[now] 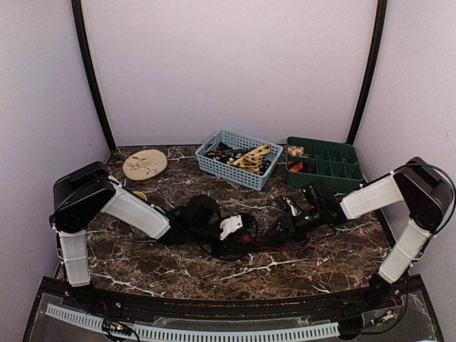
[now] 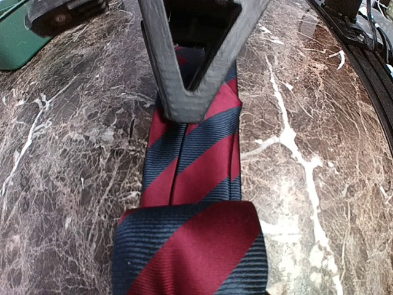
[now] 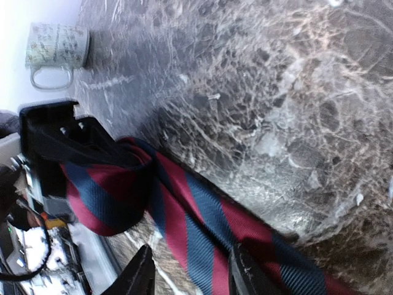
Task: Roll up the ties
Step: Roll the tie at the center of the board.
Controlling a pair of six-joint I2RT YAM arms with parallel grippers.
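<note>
The striped tie [image 1: 274, 241] lies flat on the marble table [image 1: 178, 274], on the near side of the blue basket [image 1: 228, 169]. Its end nearest the left gripper [image 1: 239, 229] is folded into a loop. I cannot tell whether that gripper clamps the cloth. The right gripper [image 3: 193, 276], in front of the basket and slightly to its right, is released, with its fingers apart on either side of the tie.

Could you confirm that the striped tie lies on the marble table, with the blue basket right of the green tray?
Not quite: the top external view shows the blue basket left of the green tray. The striped tie does lie on the marble table.
</note>
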